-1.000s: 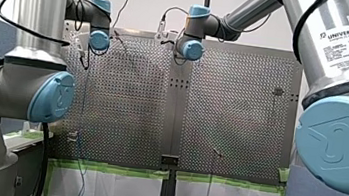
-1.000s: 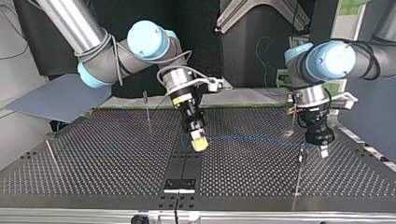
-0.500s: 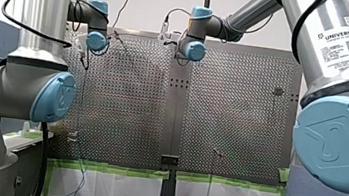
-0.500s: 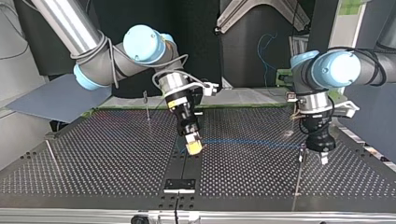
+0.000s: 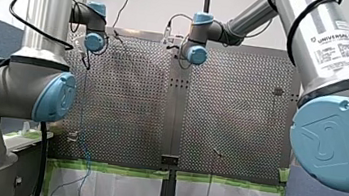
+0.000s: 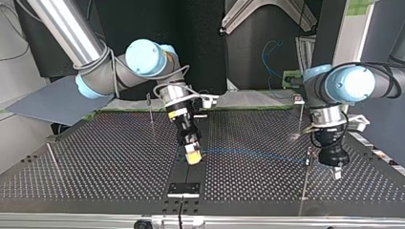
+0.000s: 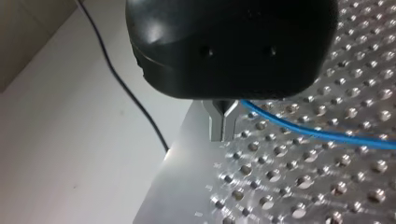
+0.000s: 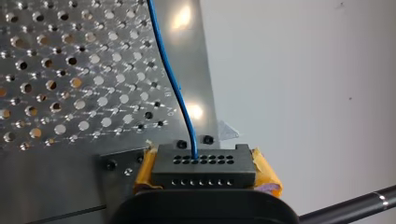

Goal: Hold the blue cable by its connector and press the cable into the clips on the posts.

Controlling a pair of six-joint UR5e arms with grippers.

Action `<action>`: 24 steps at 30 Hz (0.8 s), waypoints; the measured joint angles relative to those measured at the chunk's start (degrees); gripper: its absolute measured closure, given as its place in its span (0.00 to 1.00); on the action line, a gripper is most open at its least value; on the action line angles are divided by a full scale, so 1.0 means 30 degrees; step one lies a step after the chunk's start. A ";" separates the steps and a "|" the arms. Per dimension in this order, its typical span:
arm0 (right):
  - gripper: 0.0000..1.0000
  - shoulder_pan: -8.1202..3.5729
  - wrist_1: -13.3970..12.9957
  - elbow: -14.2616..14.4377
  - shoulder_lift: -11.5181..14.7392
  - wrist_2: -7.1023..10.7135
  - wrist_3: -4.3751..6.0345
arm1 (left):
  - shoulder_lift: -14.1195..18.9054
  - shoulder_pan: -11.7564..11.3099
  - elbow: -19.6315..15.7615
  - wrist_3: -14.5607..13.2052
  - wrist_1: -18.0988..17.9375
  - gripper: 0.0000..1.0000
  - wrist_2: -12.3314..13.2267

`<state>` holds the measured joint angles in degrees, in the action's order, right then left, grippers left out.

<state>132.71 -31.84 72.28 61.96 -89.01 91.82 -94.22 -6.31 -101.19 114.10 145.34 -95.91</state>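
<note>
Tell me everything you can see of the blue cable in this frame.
The blue cable is thin and runs nearly straight above the perforated table between both grippers. One end enters a dark block connector clamped between my right gripper's yellow pads. My left gripper's metal fingers appear shut on it farther along. Slack hangs off the table's edge.

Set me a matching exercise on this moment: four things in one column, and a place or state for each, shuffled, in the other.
Things:
1. blue cable
2. connector
3. right end effector
4. left end effector

Places or states:
A. near the middle of the top view
B. enters a hole in the connector and runs over the perforated table
C. clamped between yellow pads
D. at the top view's right, beside a thin post

Pairs: 1-B, 2-C, 3-A, 4-D.
</note>
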 joint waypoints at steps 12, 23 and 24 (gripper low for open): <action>1.00 -0.0157 0.0748 -0.2158 -0.1598 0.0257 0.0275 | -0.0642 -0.0643 0.0426 0.0837 -0.0237 1.00 0.1109; 1.00 -0.0385 0.1220 -0.4008 -0.2270 0.0531 0.0363 | -0.1610 -0.0769 0.0728 0.1042 -0.0236 1.00 0.2005; 1.00 -0.0404 0.1249 -0.4110 -0.2286 0.0554 0.0363 | -0.1637 -0.0778 0.0748 0.1056 -0.0237 1.00 0.2060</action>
<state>131.50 -28.09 59.95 55.10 -87.35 92.91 -99.14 -8.64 -98.94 117.27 144.63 -89.73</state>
